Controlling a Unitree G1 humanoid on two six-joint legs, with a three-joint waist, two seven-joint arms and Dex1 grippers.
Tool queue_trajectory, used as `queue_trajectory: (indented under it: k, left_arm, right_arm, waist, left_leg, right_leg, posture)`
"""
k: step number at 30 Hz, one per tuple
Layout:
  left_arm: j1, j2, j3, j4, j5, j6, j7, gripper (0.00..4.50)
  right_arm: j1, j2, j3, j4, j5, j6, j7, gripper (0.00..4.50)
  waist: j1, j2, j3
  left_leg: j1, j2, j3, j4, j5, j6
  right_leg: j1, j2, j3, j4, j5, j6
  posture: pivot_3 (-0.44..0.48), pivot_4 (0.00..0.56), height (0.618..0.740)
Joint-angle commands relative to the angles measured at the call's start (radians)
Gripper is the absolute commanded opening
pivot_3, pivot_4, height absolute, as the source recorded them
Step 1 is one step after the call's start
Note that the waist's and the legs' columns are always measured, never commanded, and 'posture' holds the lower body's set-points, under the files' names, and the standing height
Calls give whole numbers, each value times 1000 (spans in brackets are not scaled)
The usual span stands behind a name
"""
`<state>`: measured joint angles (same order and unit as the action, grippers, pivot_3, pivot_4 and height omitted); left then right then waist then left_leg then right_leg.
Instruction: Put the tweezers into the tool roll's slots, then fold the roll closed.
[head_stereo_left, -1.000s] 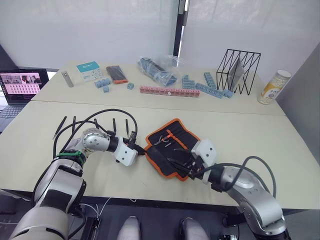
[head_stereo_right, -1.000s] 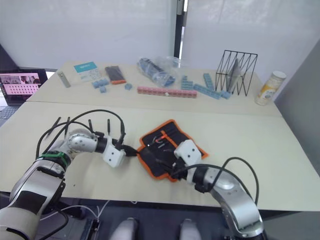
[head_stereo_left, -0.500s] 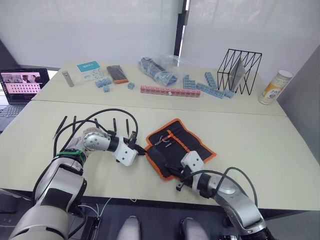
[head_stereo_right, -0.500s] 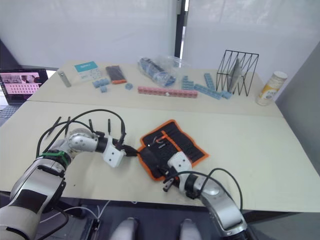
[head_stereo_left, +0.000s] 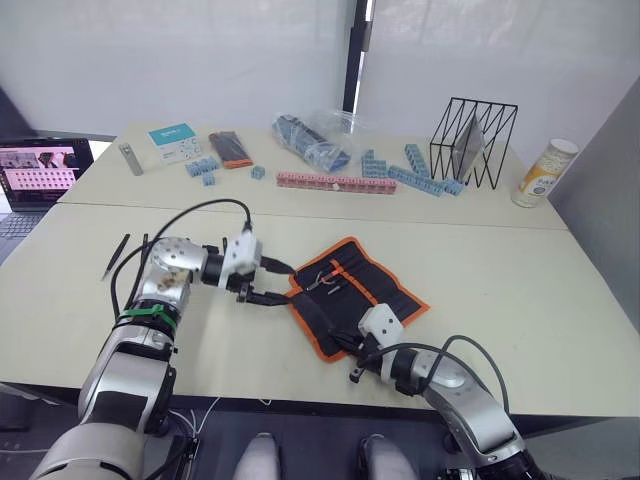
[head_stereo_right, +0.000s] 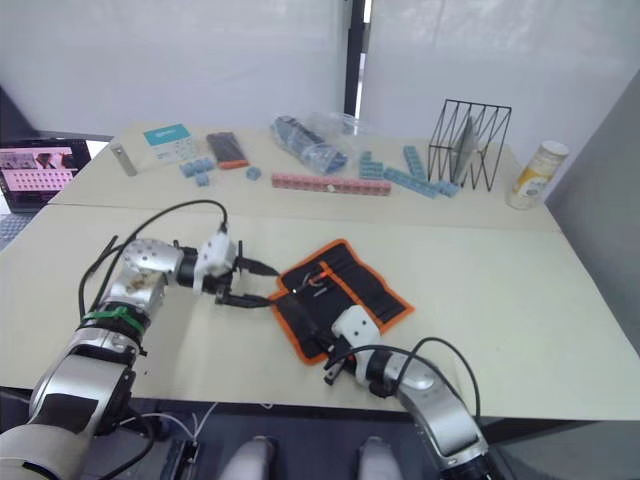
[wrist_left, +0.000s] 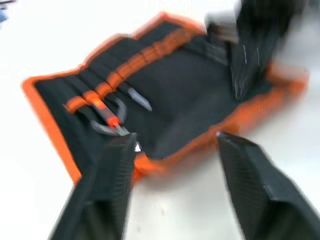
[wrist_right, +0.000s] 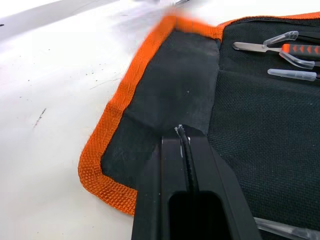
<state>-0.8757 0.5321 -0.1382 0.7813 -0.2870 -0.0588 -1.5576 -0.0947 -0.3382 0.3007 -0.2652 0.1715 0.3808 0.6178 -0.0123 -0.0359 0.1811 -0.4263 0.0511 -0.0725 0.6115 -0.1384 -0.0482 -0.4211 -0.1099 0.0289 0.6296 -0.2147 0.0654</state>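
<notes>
Black fingers of my right end effector (wrist_right: 186, 150) are pressed together on a thin dark fold of the tool roll's cloth near the orange-edged near corner. How much of that fold lies below the fingers I cannot see. My left end effector (head_stereo_left: 272, 283) stands with its two fingers (wrist_left: 112, 185) apart and nothing between them, just off the roll's left edge; its wrist view is smeared, so the far side of the roll there is hard to read.

I see the roll lying open and flat on the bench (head_stereo_left: 520, 290), inner face up, with the slots (head_stereo_left: 368, 276) running across it. A few silver-tipped tools with orange grips (wrist_right: 292, 48) sit in pockets at the far-left end; what they are I cannot tell.

Two loose black tweezers (head_stereo_left: 115, 255) lie well to the left of the roll, partly behind my left arm.

At the back I make out blue blocks (head_stereo_left: 415, 170), a pink strip (head_stereo_left: 325, 181), a clear bag (head_stereo_left: 320, 140), a black wire rack (head_stereo_left: 472, 140), a pale canister (head_stereo_left: 538, 172), a teal-and-white card (head_stereo_left: 176, 141) and a laptop (head_stereo_left: 35, 170) cut off by the left edge. Any print on the card and canister is too small to read.
</notes>
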Motion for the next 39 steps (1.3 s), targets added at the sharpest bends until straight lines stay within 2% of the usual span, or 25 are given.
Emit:
queue_trajectory:
  k: [1,4,9,14,17,19,24,27,32,39]
  left_arm:
    - [25,-22,44,-142,-66,229,77,2647]
    - [78,-56,55,-247,-79,325,151,1679]
    - [159,-109,19,-300,-5,307,271,31]
    - [224,-130,-11,-240,74,224,341,8]
    - [274,-113,-86,-177,198,76,386,8]
    - [282,-120,-102,-135,238,12,425,8]
    - [295,-109,-117,-97,257,-63,410,8]
    - [298,-96,-108,-89,250,-75,403,8]
    - [285,-93,-91,-69,242,-82,416,8]
    - [280,-103,-78,-67,237,-85,433,8]
  right_arm:
    - [11,-15,11,20,-5,31,14,0]
    - [8,-22,9,19,-6,33,22,0]
    - [8,-29,3,7,0,36,30,0]
    - [8,-29,3,4,4,35,30,0]
    - [3,-31,2,0,7,35,35,0]
    - [-10,-32,2,-10,15,32,46,0]
    - [-63,3,-53,-52,113,42,80,0]
    - [-138,35,-83,19,124,31,68,0]
    - [-263,91,-46,203,69,-27,70,0]
    - [-280,132,4,319,13,-85,81,0]
  waist:
    - [-2,0,0]
    - [-3,0,0]
    - [-1,0,0]
    - [-1,0,0]
    - [0,-1,-1]
    - [2,0,-6]
    - [0,2,-11]
    - [-6,2,-12]
    - [-6,3,-13]
    - [-5,5,-14]
  left_leg:
    - [0,0,0,0,0,0]
    - [1,0,0,-1,0,0]
    - [1,0,0,-1,0,0]
    - [1,0,0,-1,0,0]
    - [1,0,0,-1,0,0]
    - [2,0,0,-2,0,0]
    - [4,0,0,-1,-1,-1]
    - [5,0,0,-1,-3,-5]
    - [6,0,0,-3,-1,-1]
    - [6,0,0,-4,2,3]
  right_leg:
    - [0,0,0,0,0,0]
    - [0,0,0,0,0,0]
    - [0,0,0,0,0,0]
    - [0,0,0,-1,0,0]
    - [0,0,0,-1,-1,-1]
    - [1,0,0,-1,-1,-2]
    - [3,0,0,-3,-2,-4]
    - [2,0,0,-3,-3,-4]
    - [2,1,0,-2,-3,-4]
    - [1,1,0,0,-2,-4]
  posture:
    - [0,150,721]
    - [0,150,721]
    - [0,150,721]
    - [0,150,721]
    - [0,150,721]
    - [0,150,721]
    - [0,150,721]
    - [0,150,721]
    - [0,150,721]
    - [0,150,721]
